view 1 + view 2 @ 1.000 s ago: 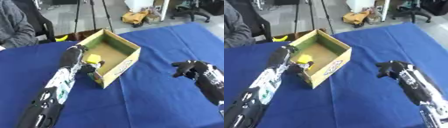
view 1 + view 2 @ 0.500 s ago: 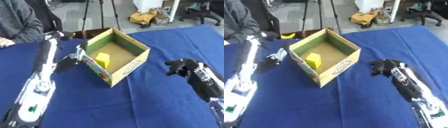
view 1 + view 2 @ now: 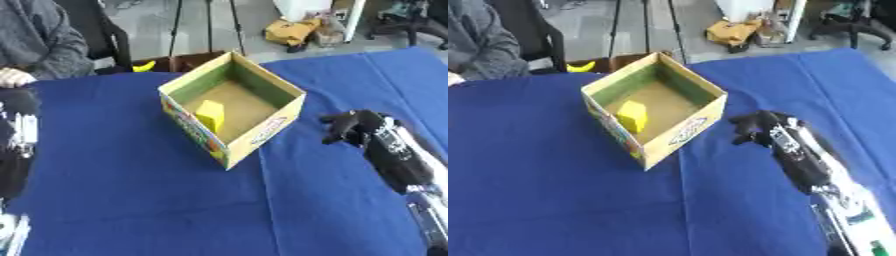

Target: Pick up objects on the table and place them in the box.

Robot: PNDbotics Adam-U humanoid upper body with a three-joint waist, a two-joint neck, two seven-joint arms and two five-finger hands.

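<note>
box (image 3: pixel 254 137): an open cardboard box, it stands on the blue table, a little left of the middle. it is turned so that one corner points toward the robot. the outer walls are yellow with coloured print, the inner walls are green and the floor inside is plain brown.
block (image 3: pixel 210 114): a yellow block, it lies inside the box, on the floor of it, against the left inner wall. it looks a bit tilted.
table (image 3: pixel 131 190): it is covered with a blue cloth. the cloth around the box is bare on the near side.
right hand (image 3: pixel 348 128): a black hand, it is to the right of the box, near its right corner but not touching it. the fingers are curled inward and downward and there is nothing between them. it hangs well above the cloth.
right arm (image 3: pixel 824 180): it comes in from the lower right corner, black near the wrist and white with markings lower down.
left arm (image 3: pixel 17 145): only a part is seen at the left edge, black with a white part, well apart from the box. the left hand itself i can find only in the left view.
person (image 3: pixel 39 45): somebody in a grey sleeve sits at the far left side of the table, one hand rests on the table edge. this hand does not touch the box.
floor behind: a black chair, tripod legs and a yellowish thing stand on the grey floor beyond the table.
</note>
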